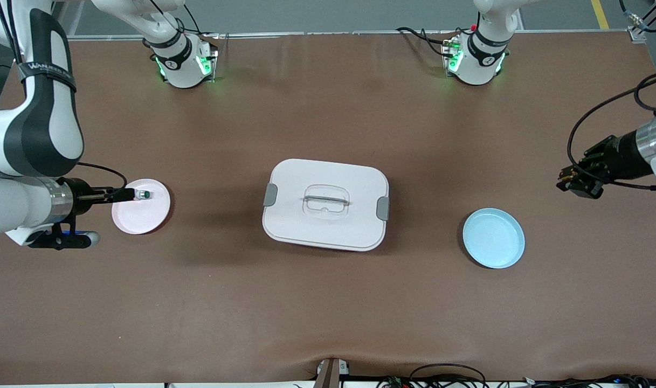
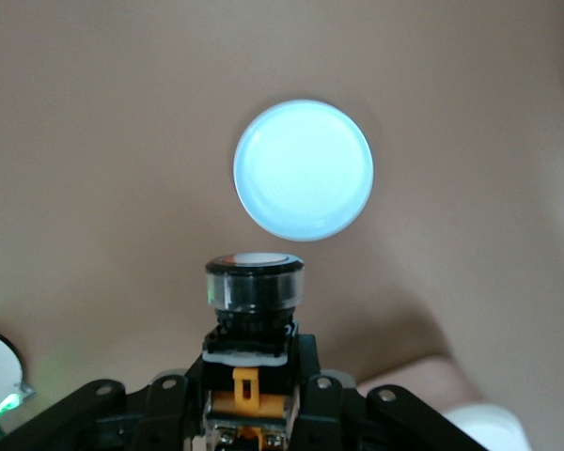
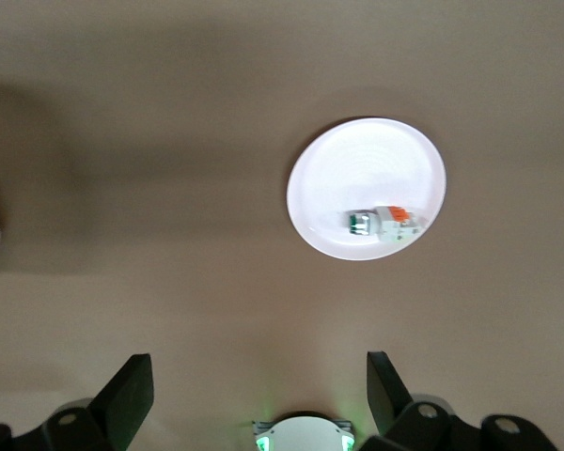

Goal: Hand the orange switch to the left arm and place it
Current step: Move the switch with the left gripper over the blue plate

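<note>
My left gripper (image 2: 251, 381) is shut on the orange switch (image 2: 254, 319), a black body with orange clips and its button pointing away from the wrist. In the front view this gripper (image 1: 570, 180) hangs in the air at the left arm's end of the table, just off the light blue plate (image 1: 494, 237). My right gripper (image 3: 257, 366) is open and empty; in the front view it (image 1: 124, 195) is over the edge of the pink plate (image 1: 144, 215). The white box (image 1: 325, 205) stands lidded in the middle of the table, between the two plates.
A small white-bodied switch with a green button (image 1: 143, 194) lies on the pink plate, and shows in the right wrist view (image 3: 381, 224). The light blue plate (image 2: 303, 169) holds nothing. Both arm bases (image 1: 182, 62) stand along the table's back edge.
</note>
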Robot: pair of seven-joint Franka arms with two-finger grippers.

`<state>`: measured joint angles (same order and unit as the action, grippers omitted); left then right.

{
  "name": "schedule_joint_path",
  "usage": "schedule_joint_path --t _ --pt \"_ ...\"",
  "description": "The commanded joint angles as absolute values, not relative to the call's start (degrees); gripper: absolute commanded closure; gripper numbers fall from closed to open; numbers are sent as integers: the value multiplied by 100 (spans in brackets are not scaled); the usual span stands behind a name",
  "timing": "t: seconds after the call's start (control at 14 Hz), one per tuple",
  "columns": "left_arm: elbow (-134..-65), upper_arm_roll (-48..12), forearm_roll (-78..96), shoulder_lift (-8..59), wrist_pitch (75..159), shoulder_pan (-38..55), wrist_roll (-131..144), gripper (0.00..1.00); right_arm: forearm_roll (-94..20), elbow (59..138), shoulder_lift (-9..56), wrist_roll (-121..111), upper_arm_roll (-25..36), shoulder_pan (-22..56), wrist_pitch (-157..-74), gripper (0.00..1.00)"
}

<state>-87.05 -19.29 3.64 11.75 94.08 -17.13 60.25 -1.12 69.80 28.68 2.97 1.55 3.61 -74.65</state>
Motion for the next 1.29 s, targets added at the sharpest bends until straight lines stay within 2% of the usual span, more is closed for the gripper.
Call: schedule_joint_path --t 0.0,0.5,0.64,1.21 --pt "-9208 -1969 10 1160 10113 -1688 6870 100 114 7014 2760 264 88 256 -7191 0" --pt "-10984 -1977 -552 1169 12521 -1626 8585 100 123 6996 2610 281 70 185 -6882 0" --pt "-11293 -1978 -843 1247 12962 -1591 8885 100 141 6830 2610 387 105 106 -6856 0" --pt "-11303 -1978 -1248 2143 13666 -1538 9053 100 79 6715 2523 448 176 0 -6619 0"
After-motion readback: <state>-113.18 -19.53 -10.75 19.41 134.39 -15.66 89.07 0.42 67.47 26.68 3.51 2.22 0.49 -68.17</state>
